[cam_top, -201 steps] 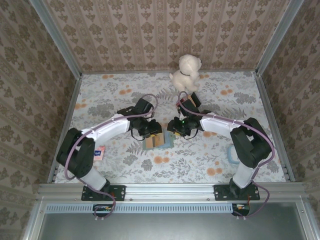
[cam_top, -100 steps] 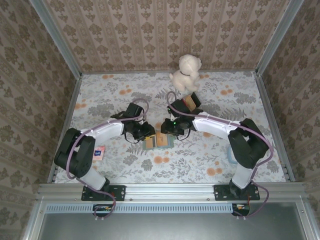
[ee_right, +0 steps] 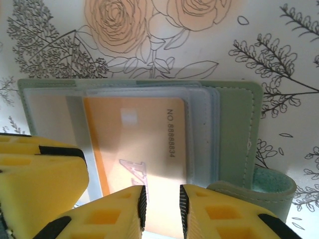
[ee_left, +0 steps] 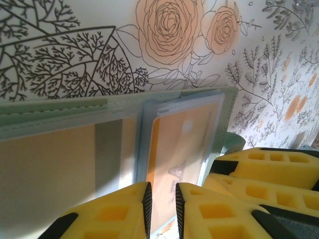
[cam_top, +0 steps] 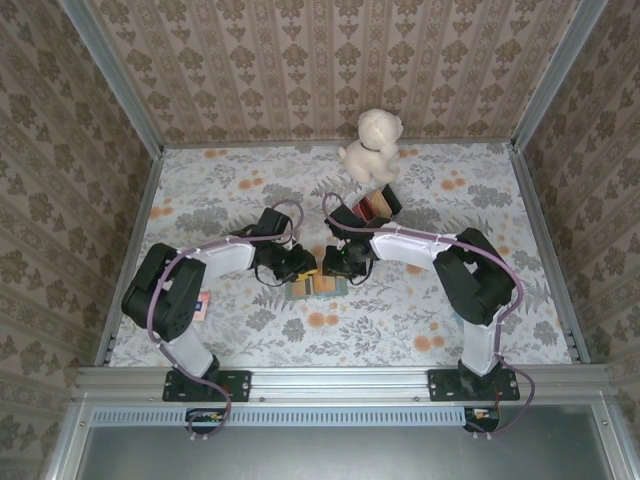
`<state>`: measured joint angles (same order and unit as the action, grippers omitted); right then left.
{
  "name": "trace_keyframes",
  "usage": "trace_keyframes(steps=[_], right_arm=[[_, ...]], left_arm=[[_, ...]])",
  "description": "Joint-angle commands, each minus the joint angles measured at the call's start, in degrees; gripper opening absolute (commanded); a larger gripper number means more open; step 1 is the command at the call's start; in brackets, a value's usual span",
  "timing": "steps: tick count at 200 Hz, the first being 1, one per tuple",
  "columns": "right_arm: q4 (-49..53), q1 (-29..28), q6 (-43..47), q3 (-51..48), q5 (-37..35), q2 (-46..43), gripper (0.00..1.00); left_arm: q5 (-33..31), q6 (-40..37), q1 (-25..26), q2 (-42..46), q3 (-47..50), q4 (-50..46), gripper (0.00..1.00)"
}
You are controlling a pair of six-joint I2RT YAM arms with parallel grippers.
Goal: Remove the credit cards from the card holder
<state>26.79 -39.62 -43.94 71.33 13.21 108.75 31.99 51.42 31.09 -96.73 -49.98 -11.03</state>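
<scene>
The card holder lay open and flat on the flowered table, and we take it as our landmark. In the overhead view, the left gripper sat at the holder's far left corner and the right gripper at its far right corner, the two close together above its far edge.

From the left wrist, the left gripper stood over the card holder with its yellow jaws drawn to a narrow slit. An orange card in a clear sleeve ran under that slit. The right gripper's yellow fingers pressed in just beside the holder's right edge.

From the right wrist, the right gripper was likewise nearly closed. Its slit sat over the near edge of the orange card, which lay tucked in the sleeves of the card holder. A left-gripper finger overlapped the holder's left part. We could not tell whether either pincer actually pinched the card or sleeve, since the contact lay under the fingers.

Beyond the holder stood a striped block and, farther still, a plush toy; a small card lay well to the holder's left
</scene>
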Motion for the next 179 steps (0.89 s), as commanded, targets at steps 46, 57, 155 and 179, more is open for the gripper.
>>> trace_keyframes(steps=[46, 57, 155, 179], right_arm=[[2.31, -0.20, 1.05, 1.61, -0.72, 3.20, 0.29], [1.85, -0.20, 1.06, 1.43, 0.09, 3.52, 0.29], [2.43, -0.20, 1.43, 1.71, 0.77, 5.02, 0.26], [2.92, -0.20, 1.58, 1.71, 0.07, 5.24, 0.24]], left_arm=[[1.77, -0.15, 0.55, -2.30, 0.73, 1.36, 0.21], [2.06, -0.26, 0.55, -2.46, 0.79, 1.51, 0.20], [-0.59, -2.44, 0.42, -1.34, 0.57, -2.40, 0.19], [-1.76, -2.97, 0.46, -0.06, 0.60, -3.21, 0.18]])
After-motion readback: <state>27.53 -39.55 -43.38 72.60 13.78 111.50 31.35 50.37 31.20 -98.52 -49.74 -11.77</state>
